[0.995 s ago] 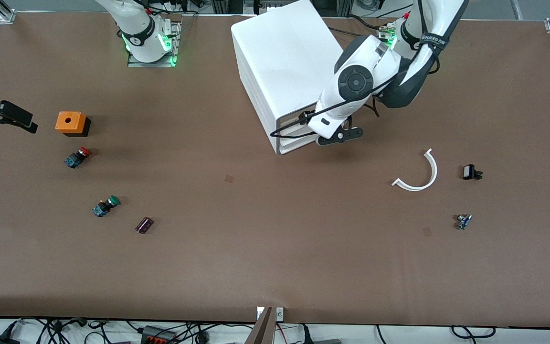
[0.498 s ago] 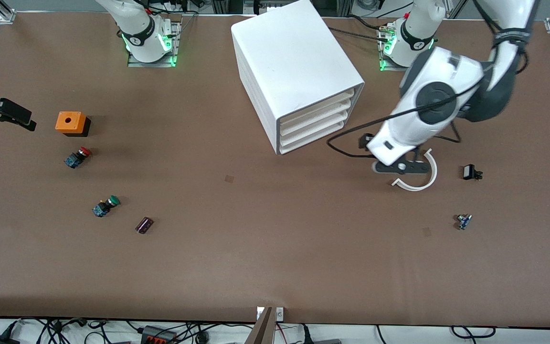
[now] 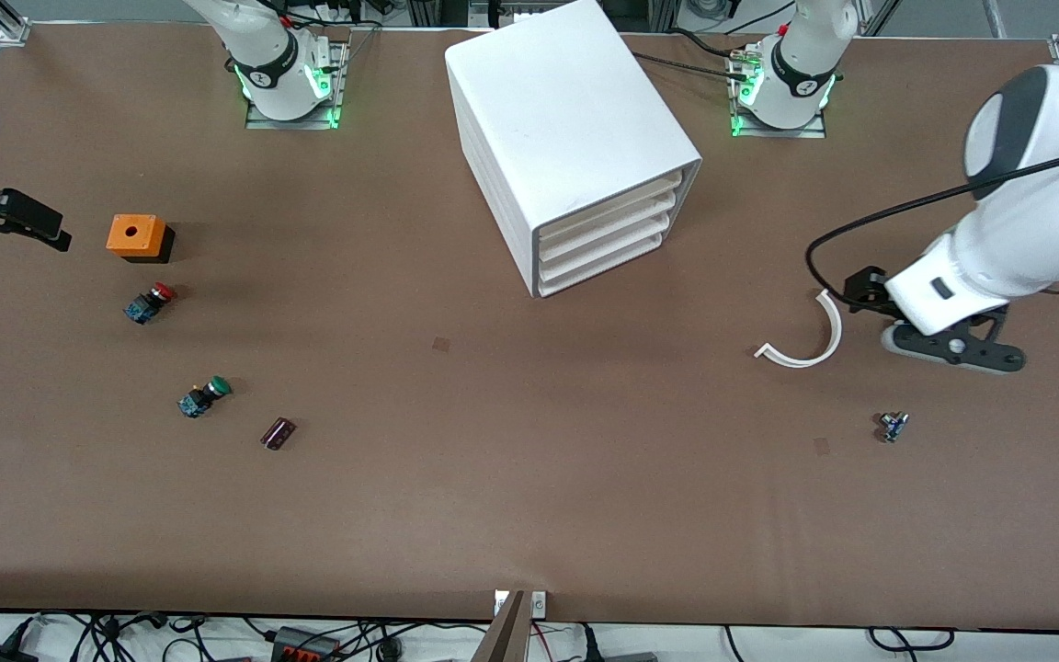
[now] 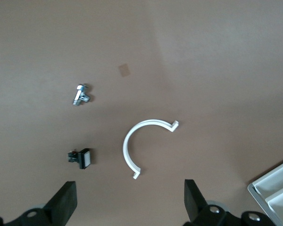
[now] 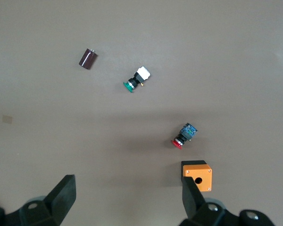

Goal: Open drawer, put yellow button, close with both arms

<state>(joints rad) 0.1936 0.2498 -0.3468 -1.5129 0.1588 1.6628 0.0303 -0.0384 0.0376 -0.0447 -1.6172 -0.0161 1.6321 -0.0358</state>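
Observation:
The white cabinet [image 3: 566, 119] stands at the table's middle, near the arm bases. Its top drawer [image 3: 610, 198] sits flush with the three drawers below it. A corner of the cabinet also shows in the left wrist view [image 4: 273, 188]. The yellow button shows in no view. My left gripper [image 3: 952, 349] is open and empty, up over the table toward the left arm's end, beside a white curved piece [image 3: 805, 336]; it also shows open in its wrist view [image 4: 129, 200]. My right gripper [image 3: 5, 221] is open and empty at the right arm's end, with wide-apart fingers in its wrist view [image 5: 128, 194].
An orange box [image 3: 135, 235], a red-capped switch [image 3: 150, 302], a green-capped switch [image 3: 203, 396] and a dark cylinder [image 3: 278, 433] lie toward the right arm's end. A small metal part [image 3: 893, 426] and a black clip [image 4: 80, 158] lie near the curved piece.
My left arm has swung away from the cabinet's front toward the left arm's end of the table, passing over the white curved piece. The right arm has not moved.

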